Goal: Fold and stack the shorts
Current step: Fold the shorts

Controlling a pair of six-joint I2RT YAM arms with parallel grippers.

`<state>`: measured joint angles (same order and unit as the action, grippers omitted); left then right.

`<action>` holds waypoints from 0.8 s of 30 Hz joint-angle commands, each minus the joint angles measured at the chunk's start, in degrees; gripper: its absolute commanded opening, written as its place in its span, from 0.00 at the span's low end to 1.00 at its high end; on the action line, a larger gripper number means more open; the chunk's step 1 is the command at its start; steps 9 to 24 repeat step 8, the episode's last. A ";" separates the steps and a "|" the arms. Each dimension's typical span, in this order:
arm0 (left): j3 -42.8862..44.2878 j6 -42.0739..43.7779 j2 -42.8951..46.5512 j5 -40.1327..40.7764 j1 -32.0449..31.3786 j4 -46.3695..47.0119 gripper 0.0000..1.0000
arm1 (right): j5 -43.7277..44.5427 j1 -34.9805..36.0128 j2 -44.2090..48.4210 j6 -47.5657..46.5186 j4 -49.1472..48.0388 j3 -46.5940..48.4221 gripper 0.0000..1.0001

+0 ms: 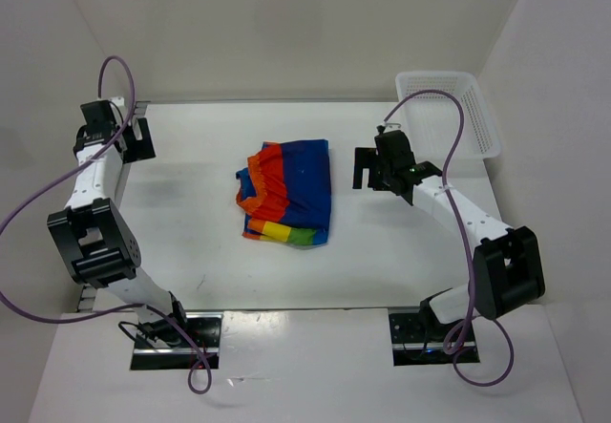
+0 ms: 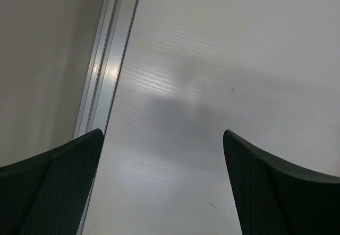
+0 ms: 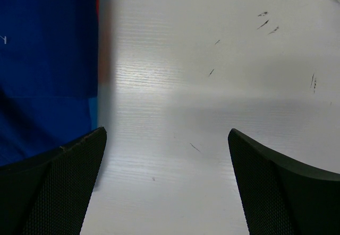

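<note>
Shorts point(image 1: 286, 194), soft rainbow-striped cloth folded roughly rectangular, lie between left claw point(image 2: 162, 134) and right claw point(image 3: 167, 131), both spread empty.

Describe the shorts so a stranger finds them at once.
On the white table, look near the middle for the shorts, a folded cloth bundle. Rainbow stripes set them apart from the plain white mesh basket at the far right corner.

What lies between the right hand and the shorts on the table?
Nothing: only a bare white strip of table separates the right hand from the shorts. The top external and right wrist views both show it.
</note>
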<state>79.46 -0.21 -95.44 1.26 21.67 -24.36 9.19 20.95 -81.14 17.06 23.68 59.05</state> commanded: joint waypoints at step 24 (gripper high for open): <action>-0.62 0.21 2.36 -2.05 0.30 2.12 1.00 | -0.40 -0.38 -0.07 -0.27 -0.83 0.19 1.00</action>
